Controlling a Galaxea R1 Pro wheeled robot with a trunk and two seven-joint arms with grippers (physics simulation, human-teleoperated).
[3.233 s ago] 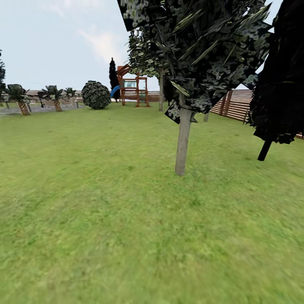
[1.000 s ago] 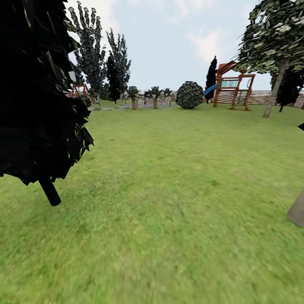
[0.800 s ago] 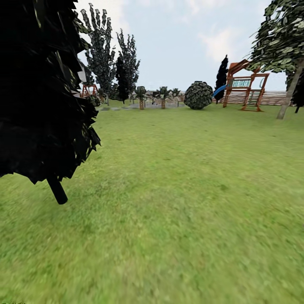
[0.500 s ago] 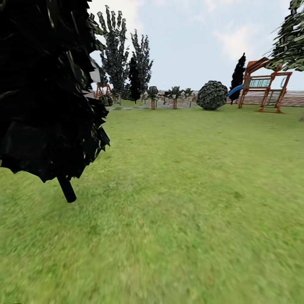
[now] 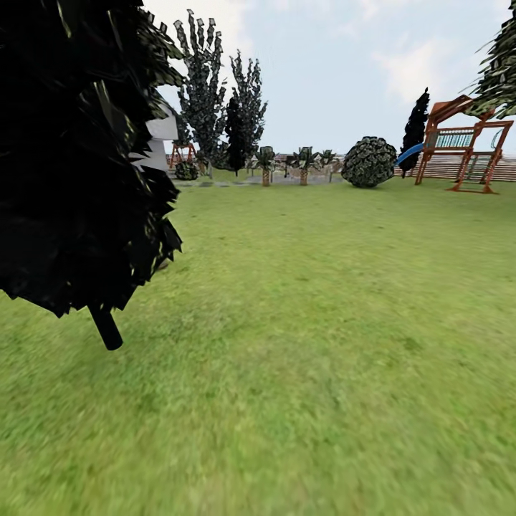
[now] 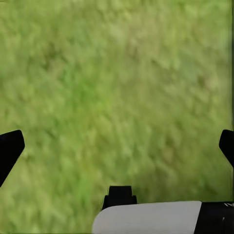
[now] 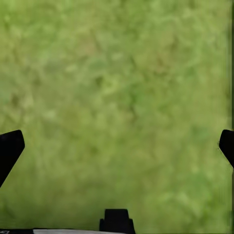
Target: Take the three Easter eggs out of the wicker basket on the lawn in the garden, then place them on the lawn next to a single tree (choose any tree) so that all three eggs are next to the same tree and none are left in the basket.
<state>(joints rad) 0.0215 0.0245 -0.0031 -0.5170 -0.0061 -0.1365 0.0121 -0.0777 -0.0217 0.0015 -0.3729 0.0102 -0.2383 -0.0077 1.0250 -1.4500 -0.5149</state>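
The lawn [image 5: 308,301] spreads wide and green through the head view. A leafy crown of a tree [image 5: 502,72] pokes in at the far right edge, its trunk out of frame. The eggs and the wicker basket are out of view. My left gripper [image 6: 117,146] is open above bare grass [image 6: 122,87], its black fingertips [image 6: 9,148] far apart with nothing between them. My right gripper [image 7: 117,146] is open too, over grass [image 7: 117,87], holding nothing.
A dark cone-shaped tree [image 5: 72,158] with a thin black trunk [image 5: 106,330] stands close on the left. Far back are a white house [image 5: 161,143], small palms [image 5: 266,161], a round bush [image 5: 368,162], a red playset [image 5: 462,147] and the slat fence [image 5: 502,169].
The camera has swung left: the grey-trunked tree from before has left the picture, the dark cone tree has come in at the left, and the playset has drifted right.
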